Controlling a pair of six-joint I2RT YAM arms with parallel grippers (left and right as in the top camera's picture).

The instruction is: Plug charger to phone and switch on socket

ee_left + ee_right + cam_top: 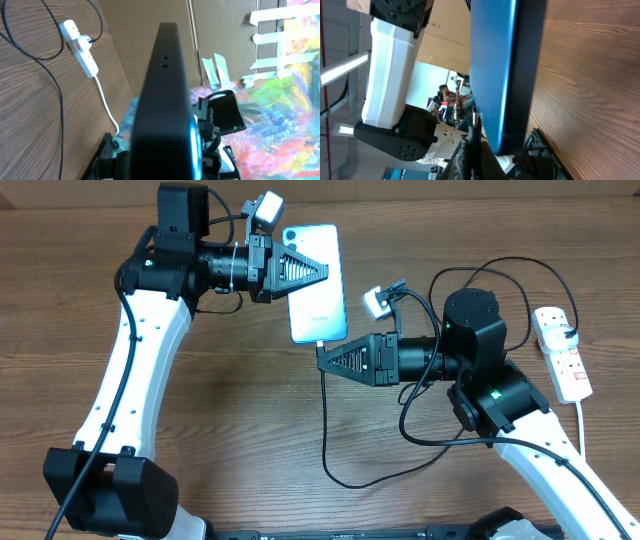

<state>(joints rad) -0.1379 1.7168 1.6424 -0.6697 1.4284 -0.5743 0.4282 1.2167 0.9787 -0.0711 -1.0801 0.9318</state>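
The phone is held tilted above the table, blue back up, with its camera lenses at the far left corner. My left gripper is shut on its left edge. The left wrist view shows the phone edge-on and dark between the left gripper's fingers. My right gripper is shut on the charger's connector tip, right at the phone's near end. I cannot tell whether the tip is seated. The charger cable loops over the table to its plug in the socket, which also shows in the left wrist view.
The socket's white cord runs toward the front right edge. Slack black cable arcs behind the right arm. The left arm's white link stands beyond the phone in the right wrist view. The table is brown wood.
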